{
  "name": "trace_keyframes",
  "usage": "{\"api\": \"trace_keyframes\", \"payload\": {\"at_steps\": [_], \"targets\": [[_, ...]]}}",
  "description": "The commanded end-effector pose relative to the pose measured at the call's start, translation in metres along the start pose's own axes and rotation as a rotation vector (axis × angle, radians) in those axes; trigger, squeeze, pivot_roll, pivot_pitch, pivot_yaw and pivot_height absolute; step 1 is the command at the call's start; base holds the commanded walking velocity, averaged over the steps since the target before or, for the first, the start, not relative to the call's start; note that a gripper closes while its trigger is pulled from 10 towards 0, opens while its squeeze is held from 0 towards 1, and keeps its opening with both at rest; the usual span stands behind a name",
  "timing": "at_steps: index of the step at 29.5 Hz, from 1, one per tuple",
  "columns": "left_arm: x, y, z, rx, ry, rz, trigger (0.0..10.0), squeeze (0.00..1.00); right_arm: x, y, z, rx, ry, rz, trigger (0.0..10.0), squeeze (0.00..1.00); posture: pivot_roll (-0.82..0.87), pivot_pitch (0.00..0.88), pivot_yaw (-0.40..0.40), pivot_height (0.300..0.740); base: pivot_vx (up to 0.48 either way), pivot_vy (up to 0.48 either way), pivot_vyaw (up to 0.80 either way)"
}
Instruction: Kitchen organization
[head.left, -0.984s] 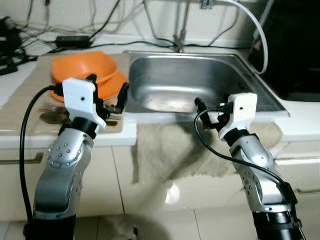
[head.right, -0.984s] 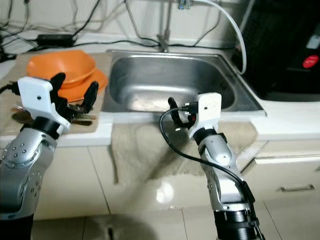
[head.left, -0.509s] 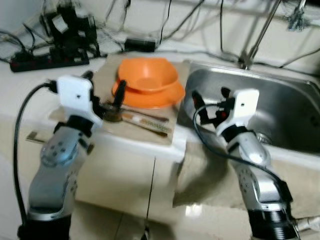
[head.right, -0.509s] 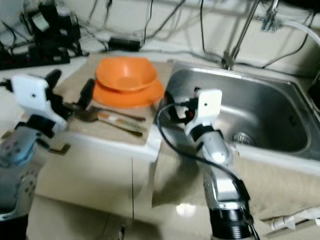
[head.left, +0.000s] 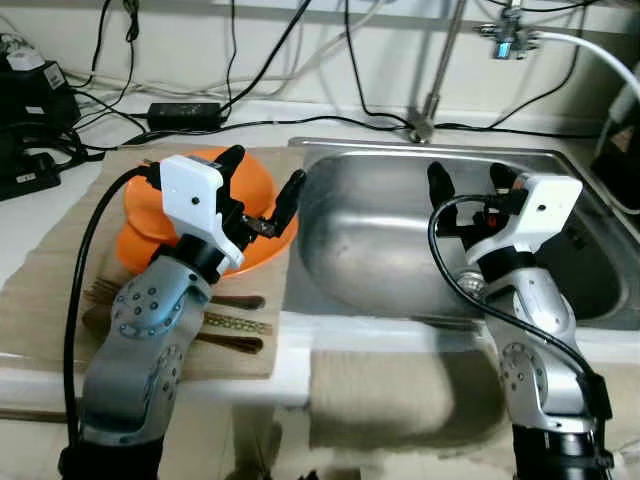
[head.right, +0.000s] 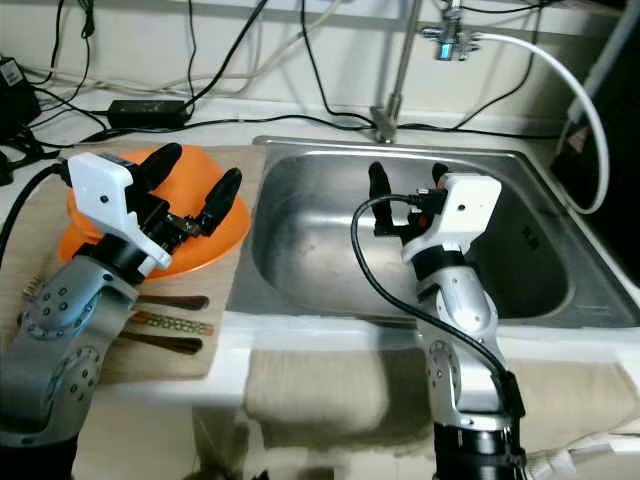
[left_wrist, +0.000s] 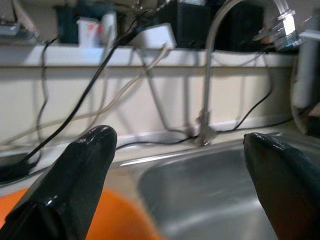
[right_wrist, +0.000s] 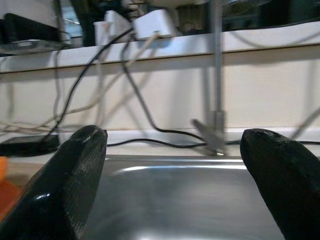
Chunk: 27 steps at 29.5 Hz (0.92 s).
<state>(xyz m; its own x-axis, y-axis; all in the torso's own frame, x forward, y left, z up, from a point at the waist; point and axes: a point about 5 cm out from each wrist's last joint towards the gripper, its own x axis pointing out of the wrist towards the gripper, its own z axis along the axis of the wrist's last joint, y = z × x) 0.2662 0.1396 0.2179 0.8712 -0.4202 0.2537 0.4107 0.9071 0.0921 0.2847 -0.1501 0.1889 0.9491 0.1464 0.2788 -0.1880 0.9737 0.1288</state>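
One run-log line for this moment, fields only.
left gripper: open, above orange bowl | right gripper: open, above sink | utensils: on mat, untouched

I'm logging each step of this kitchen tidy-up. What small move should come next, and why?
Probably lower the left gripper onto the rim of the orange bowl. Its fingers are open and it hovers just above that bowl, which sits on an orange plate beside the sink. The right gripper, also open, is over the sink, holding nothing.

The left arm (head.left: 150, 330) covers much of the orange bowl (head.left: 250, 185) and the utensils' (head.left: 225, 325) ends (their kind unclear). The hose (head.right: 560, 70) runs past the frame edge.
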Motion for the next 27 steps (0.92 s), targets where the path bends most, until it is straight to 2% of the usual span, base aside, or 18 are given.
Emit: {"api": "trace_keyframes", "payload": {"at_steps": [1, 7, 16, 17, 18, 23, 27], "targets": [[-0.003, 0.004, 0.004, 0.001, -0.010, 0.003, 10.0, 0.00, -0.001, 0.002, 0.003, 0.020, -0.005, 0.015, 10.0, 0.00, -0.06, 0.000, -0.038, 0.740, 0.000, 0.000, 0.00], [-0.007, 0.005, 0.008, 0.001, -0.022, -0.022, 10.0, 0.00, -0.002, 0.002, 0.002, 0.020, 0.004, 0.024, 10.0, 0.00, -0.06, 0.000, -0.045, 0.740, 0.000, 0.000, 0.00], [-0.008, 0.009, 0.003, -0.038, 0.033, -0.005, 10.0, 0.00, 0.000, 0.000, 0.001, 0.001, 0.024, 0.055, 10.0, 0.00, -0.06, 0.000, -0.052, 0.740, 0.000, 0.000, 0.00], [-0.008, 0.010, 0.002, -0.048, 0.040, -0.001, 10.0, 0.70, 0.000, 0.000, 0.001, 0.000, 0.025, 0.058, 10.0, 0.00, -0.06, 0.000, -0.052, 0.740, 0.000, 0.000, 0.00], [-0.008, 0.012, 0.000, -0.065, 0.055, 0.001, 10.0, 1.00, -0.001, 0.000, 0.000, -0.001, 0.028, 0.064, 10.0, 0.00, -0.06, 0.000, -0.054, 0.740, 0.000, 0.000, 0.00], [-0.007, 0.022, -0.001, -0.104, 0.102, 0.044, 10.0, 1.00, -0.001, 0.001, 0.000, -0.001, 0.038, 0.089, 10.0, 0.00, -0.06, 0.000, -0.054, 0.740, 0.000, 0.000, 0.00], [-0.003, 0.053, 0.006, -0.168, 0.120, 0.184, 10.0, 1.00, -0.002, 0.002, -0.003, -0.006, 0.065, 0.149, 10.0, 0.00, -0.05, 0.000, -0.054, 0.740, 0.000, 0.000, 0.00]]}}
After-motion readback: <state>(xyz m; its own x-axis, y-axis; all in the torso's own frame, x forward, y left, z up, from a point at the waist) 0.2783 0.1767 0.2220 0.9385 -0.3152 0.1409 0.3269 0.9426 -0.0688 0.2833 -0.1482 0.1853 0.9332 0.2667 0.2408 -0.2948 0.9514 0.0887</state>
